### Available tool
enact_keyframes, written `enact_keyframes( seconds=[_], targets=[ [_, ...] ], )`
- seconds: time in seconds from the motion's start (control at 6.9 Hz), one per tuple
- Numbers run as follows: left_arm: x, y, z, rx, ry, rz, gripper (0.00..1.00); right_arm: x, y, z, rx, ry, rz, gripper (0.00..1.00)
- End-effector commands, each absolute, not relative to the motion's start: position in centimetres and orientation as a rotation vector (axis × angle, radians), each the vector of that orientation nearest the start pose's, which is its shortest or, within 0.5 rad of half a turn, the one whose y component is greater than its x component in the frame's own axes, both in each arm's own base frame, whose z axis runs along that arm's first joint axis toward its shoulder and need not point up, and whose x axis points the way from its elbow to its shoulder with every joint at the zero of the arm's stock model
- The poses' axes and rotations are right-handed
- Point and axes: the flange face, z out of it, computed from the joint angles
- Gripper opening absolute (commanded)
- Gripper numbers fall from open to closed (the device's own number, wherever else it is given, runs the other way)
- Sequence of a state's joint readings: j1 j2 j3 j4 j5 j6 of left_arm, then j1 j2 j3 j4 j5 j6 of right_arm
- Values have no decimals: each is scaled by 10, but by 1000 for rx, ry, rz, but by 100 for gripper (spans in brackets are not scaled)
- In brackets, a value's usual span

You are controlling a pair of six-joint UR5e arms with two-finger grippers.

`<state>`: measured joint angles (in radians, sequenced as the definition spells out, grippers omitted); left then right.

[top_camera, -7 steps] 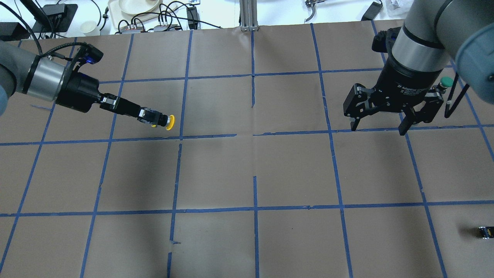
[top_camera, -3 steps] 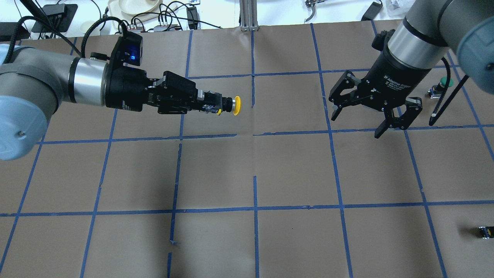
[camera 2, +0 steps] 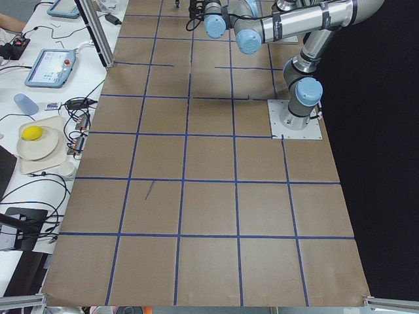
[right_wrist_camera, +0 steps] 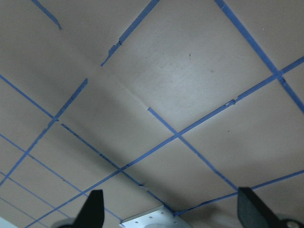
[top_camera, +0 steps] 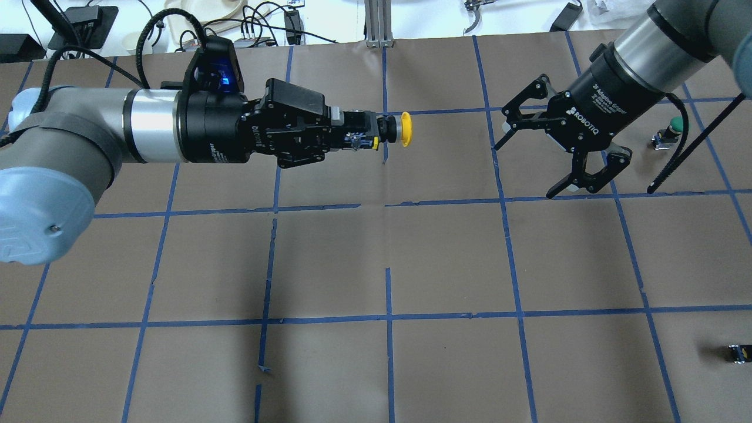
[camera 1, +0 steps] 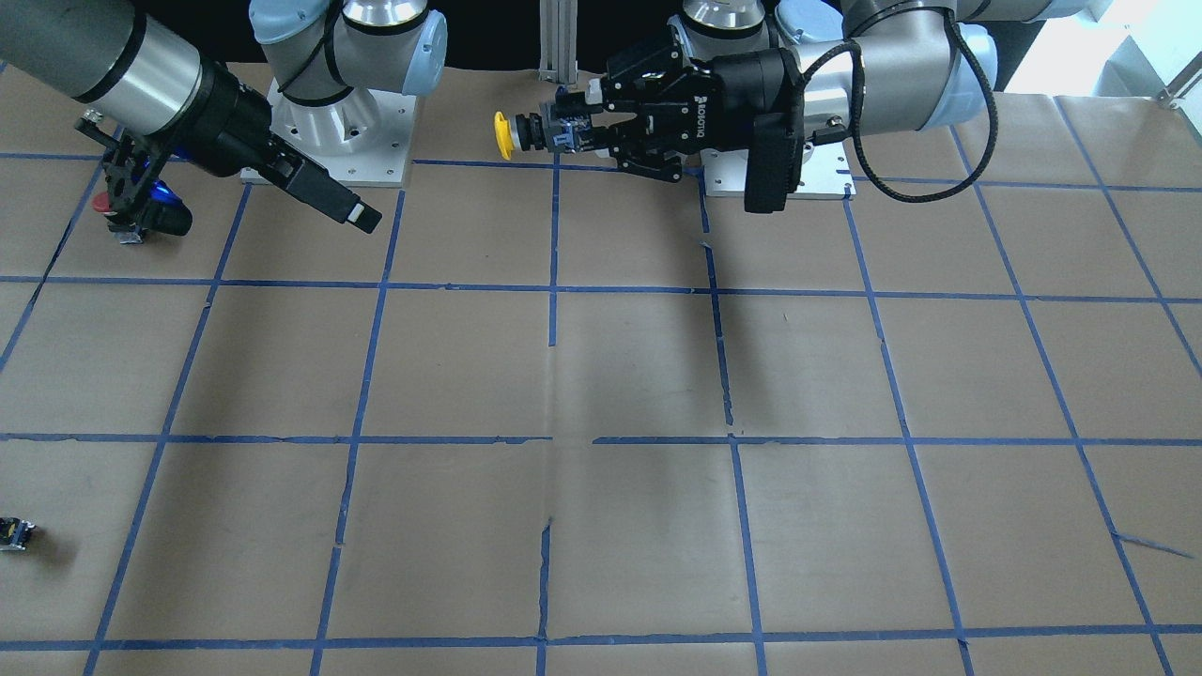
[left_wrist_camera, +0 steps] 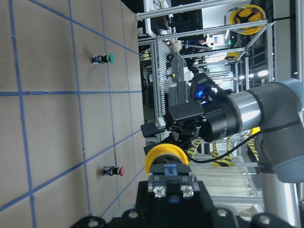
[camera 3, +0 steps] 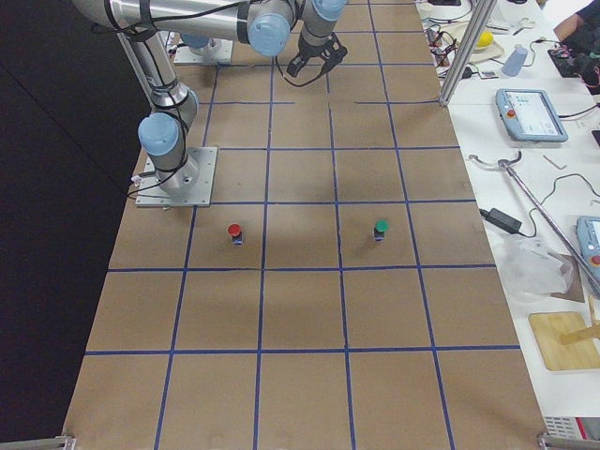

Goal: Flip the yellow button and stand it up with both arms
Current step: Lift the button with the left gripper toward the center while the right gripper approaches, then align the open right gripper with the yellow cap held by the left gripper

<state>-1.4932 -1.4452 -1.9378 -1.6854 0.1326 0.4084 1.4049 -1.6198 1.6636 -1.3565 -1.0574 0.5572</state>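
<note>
The yellow button (top_camera: 405, 129) is held level above the table, with its yellow cap pointing at my right arm. My left gripper (top_camera: 361, 134) is shut on its black and grey body. It also shows in the front view (camera 1: 504, 134) and in the left wrist view (left_wrist_camera: 164, 154). My right gripper (top_camera: 526, 169) is open and empty, tilted with its jaws turned toward the cap. It hangs about one grid square to the button's right. The right wrist view shows table and part of a white base plate between its fingertips (right_wrist_camera: 95, 206).
A green-capped button (top_camera: 675, 125) stands at the back right, behind my right arm. A red-capped button (camera 3: 234, 231) stands near the right arm's base. Its small black body shows at the front right of the top view. Cables and a tray lie past the table's far edge.
My left arm has carried the yellow button right, toward the table's middle. My right gripper has swung left and tilted toward it, still open.
</note>
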Motion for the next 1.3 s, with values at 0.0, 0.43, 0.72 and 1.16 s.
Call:
enact_keyframes(
  seconds=[0.0, 0.43, 0.72, 1.16],
  targets=[
    [-222, -428, 451, -3, -1578, 40, 2, 121, -472, 475, 1182, 2160, 567, 100],
    [-229, -424, 448, -10, -1557, 33, 2, 131, -453, 513, 1217, 2018, 549, 100],
    [-230, -423, 449, -15, -1556, 36, 2, 139, -430, 533, 1241, 1973, 573, 100],
    [-230, -423, 450, -15, -1556, 33, 2, 148, -419, 549, 1267, 1843, 633, 100]
  ],
)
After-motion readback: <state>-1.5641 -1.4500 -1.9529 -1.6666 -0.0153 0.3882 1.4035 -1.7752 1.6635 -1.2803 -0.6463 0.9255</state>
